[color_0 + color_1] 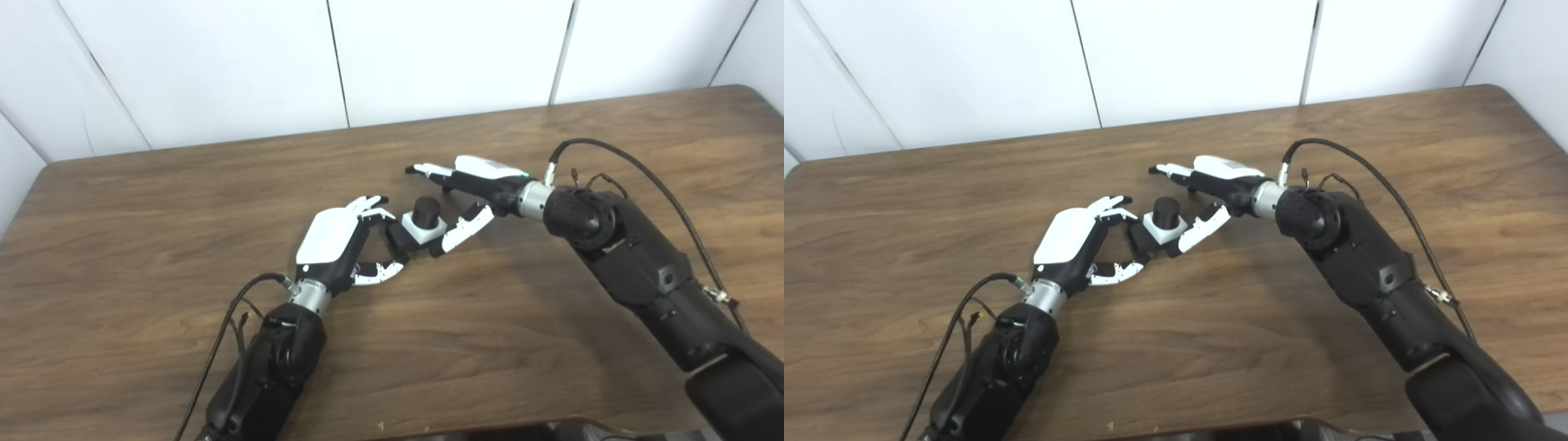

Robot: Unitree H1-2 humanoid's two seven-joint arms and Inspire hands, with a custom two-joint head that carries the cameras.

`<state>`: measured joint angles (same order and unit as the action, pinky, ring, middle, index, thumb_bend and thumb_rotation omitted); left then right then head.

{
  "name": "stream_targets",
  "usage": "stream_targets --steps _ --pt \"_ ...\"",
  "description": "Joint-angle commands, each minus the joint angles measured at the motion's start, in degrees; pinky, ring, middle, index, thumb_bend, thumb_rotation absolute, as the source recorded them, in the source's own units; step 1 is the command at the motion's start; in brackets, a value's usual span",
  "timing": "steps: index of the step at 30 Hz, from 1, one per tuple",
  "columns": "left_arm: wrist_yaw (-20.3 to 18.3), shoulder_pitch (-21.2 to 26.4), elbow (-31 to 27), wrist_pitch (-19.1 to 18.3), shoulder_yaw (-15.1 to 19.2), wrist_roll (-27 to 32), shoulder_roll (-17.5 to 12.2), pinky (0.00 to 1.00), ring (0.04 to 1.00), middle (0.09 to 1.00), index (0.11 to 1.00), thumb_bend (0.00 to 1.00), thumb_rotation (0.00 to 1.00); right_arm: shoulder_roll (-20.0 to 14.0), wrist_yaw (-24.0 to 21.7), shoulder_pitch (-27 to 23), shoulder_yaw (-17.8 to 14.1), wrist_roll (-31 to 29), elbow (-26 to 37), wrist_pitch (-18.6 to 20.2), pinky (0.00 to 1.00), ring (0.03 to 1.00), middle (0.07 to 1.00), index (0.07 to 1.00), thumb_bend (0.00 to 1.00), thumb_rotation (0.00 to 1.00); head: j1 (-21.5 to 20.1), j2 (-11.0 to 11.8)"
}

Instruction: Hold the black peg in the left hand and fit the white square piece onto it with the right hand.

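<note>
Near the centre of the frame, on the brown wood-grain table (184,380), the short black cylindrical peg (425,212) stands upright through the white square plastic piece (424,229), so the fit looks already made, or nearly so. A black block-shaped base (398,237) juts from the piece's lower left side toward the left hand (334,242), presumably so that hand can steady the assembly from one side while the other seats the square.

The left hand's fingers (370,208) curl loosely above the base and its thumb (380,272) reaches in below; they seem to pinch the base, though actual contact is hard to confirm.

The right hand (471,184), just right of centre, is spread wide: its upper fingers (429,170) point away behind the peg, while its thumb (462,229) lies against the square's right edge, gripping nothing.
</note>
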<state>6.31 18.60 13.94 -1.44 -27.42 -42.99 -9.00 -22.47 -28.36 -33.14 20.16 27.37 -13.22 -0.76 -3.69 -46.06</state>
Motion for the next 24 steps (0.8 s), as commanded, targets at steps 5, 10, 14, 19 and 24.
stream_targets --steps 5,10,14,19,24 --pt "-0.9 -1.5 3.9 -0.1 -0.6 -0.3 -0.1 0.8 0.896 0.869 0.597 0.69 0.22 -0.8 1.0 -2.2 -0.8 -0.7 -0.1 -0.7 0.83 0.969 1.0 1.0 1.0 0.53 -0.1 0.1" --pt "-0.5 -1.4 4.2 0.1 -0.2 -0.1 0.1 0.8 0.894 0.865 0.592 0.69 0.21 -1.3 1.2 -2.0 -1.4 -1.1 0.1 -0.6 0.93 0.994 1.0 1.0 1.0 0.54 -0.1 0.3" --pt "-0.6 -1.5 3.9 -0.2 -0.1 -0.3 0.1 0.81 0.894 0.866 0.592 0.69 0.22 -1.8 2.2 -0.6 -4.7 -4.0 1.1 0.4 0.95 1.0 1.0 1.0 1.0 0.5 -0.1 0.4" --pt "-0.8 -1.7 3.7 -0.4 0.0 -0.3 0.2 0.8 0.895 0.866 0.591 0.68 0.23 -2.3 3.6 2.2 -9.8 -7.2 3.7 0.6 0.9 0.998 0.996 1.0 1.0 0.48 -0.5 0.4" --pt "-1.3 -1.8 3.5 -0.6 0.1 -0.2 0.3 0.81 0.897 0.868 0.592 0.69 0.22 -2.4 6.2 6.4 -15.8 -12.3 6.4 0.0 0.92 0.992 0.999 0.998 1.0 0.47 -0.6 0.4"
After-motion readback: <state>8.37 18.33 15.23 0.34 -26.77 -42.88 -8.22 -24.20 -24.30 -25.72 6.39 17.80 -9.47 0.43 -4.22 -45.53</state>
